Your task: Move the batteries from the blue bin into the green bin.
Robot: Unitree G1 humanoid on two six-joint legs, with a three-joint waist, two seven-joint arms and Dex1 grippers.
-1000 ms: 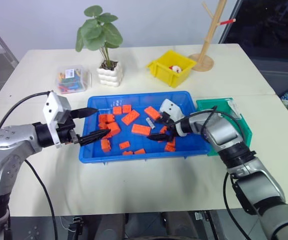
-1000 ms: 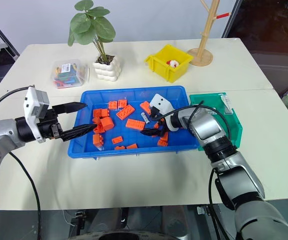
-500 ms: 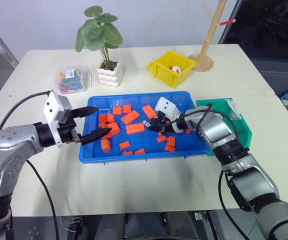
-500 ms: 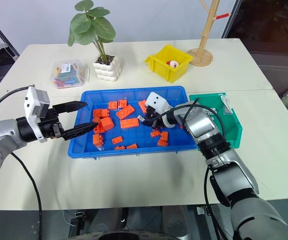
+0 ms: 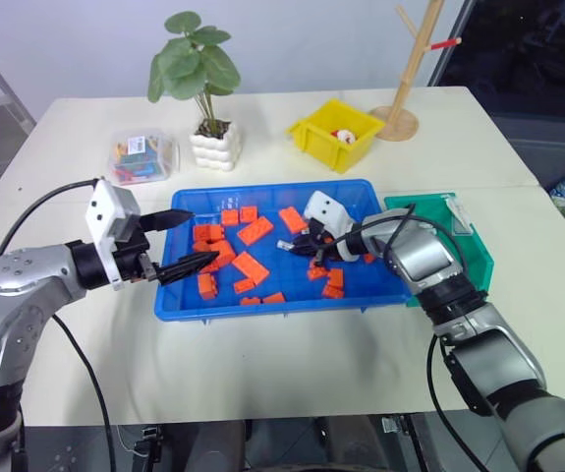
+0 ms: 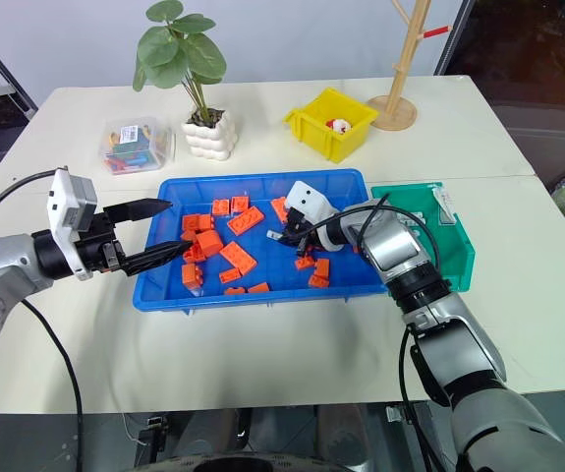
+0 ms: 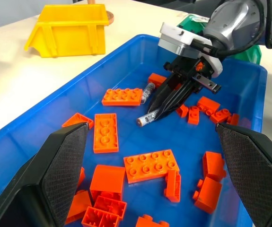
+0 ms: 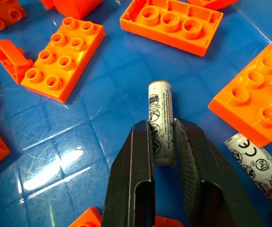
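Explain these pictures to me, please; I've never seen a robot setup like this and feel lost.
This is a two-armed robot at a table. Two pictures come from cameras on its head, two from cameras on its wrists. On the table sit a blue bin holding orange bricks and batteries, a green bin, a yellow bin, a potted plant, a clear box and a wooden stand. The right gripper is shut on one battery inside the blue bin; another battery lies beside it. The left gripper hangs open, holding nothing.

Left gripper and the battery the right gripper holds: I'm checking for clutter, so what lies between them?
Orange bricks on the blue bin floor, seen in the left wrist view, between the open left gripper and the battery.
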